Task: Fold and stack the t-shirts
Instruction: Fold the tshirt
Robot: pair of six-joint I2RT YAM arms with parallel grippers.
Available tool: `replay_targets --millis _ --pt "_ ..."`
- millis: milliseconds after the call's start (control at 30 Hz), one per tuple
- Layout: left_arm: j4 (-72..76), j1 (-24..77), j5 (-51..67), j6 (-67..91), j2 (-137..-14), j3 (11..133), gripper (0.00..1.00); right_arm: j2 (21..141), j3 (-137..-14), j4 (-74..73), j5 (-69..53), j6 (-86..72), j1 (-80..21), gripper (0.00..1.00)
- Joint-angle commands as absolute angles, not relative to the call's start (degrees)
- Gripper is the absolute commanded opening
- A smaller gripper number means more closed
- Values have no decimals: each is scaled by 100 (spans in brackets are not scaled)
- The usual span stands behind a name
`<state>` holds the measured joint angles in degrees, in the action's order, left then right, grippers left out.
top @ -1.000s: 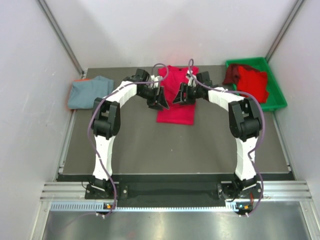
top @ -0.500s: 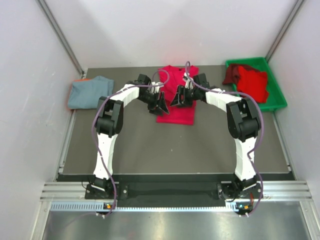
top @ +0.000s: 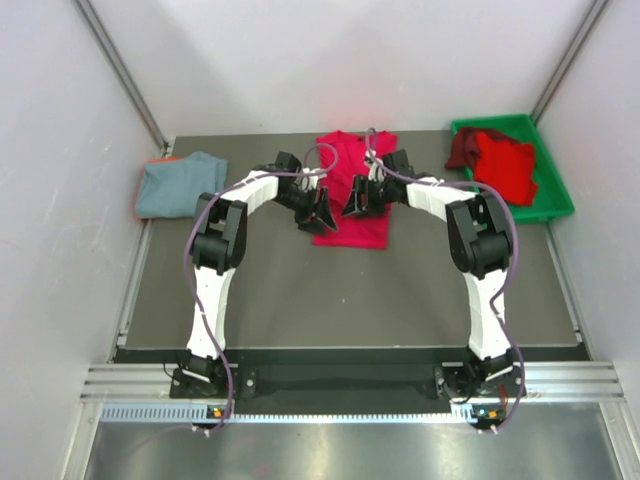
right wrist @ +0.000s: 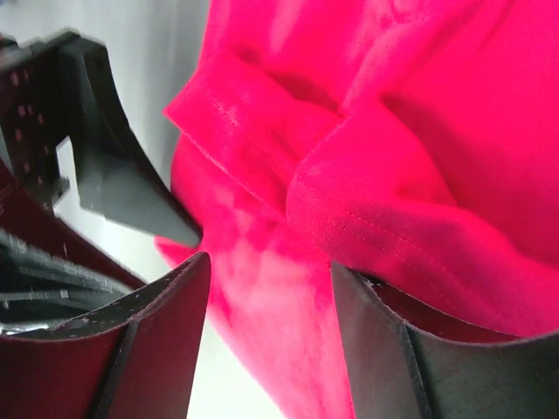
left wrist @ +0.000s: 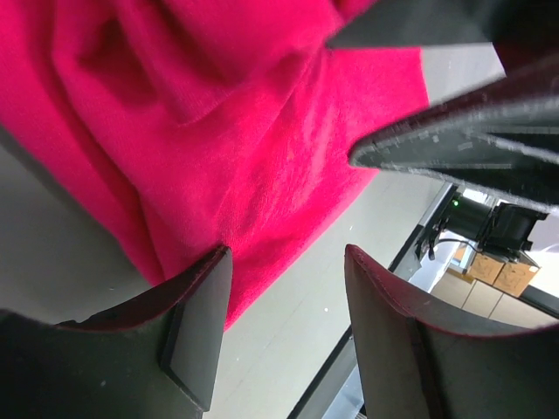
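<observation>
left gripper [top: 318, 212] and right gripper [top: 359, 197] have crept onto the red t-shirt [top: 352, 232] from 9 and 3 o'clock, fingers spread, poised to pinch.

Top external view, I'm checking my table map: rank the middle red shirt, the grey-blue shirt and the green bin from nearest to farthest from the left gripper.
1. Red shirt: mid-table, right under the left gripper.
2. Grey-blue shirt: at the table's left edge.
3. Green bin: in the far right corner, past the right arm.
</observation>
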<state>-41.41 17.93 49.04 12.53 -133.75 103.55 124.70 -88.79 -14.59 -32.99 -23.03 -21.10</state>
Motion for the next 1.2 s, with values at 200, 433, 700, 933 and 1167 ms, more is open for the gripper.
replay_targets --millis 200,433,700,933,1167 --pt "-3947 1793 4843 1239 -12929 9669 60 13403 -10983 -1354 -2743 -1925 -1986 58" --pt "-3876 1863 4781 1213 -12745 9422 60 13562 -11567 -1143 -2575 -1855 -1942 58" --pt "-4218 1767 4509 853 -12025 10072 94 12122 -10541 -1335 -2602 -1407 -1767 57" --pt "-3894 1407 4605 1519 -11786 9590 99 10628 -8554 -1485 -2898 -1915 -1328 59" --pt "-3639 1292 4606 1924 -12225 9307 87 10231 -6788 -1134 -3366 -2688 -1257 59"
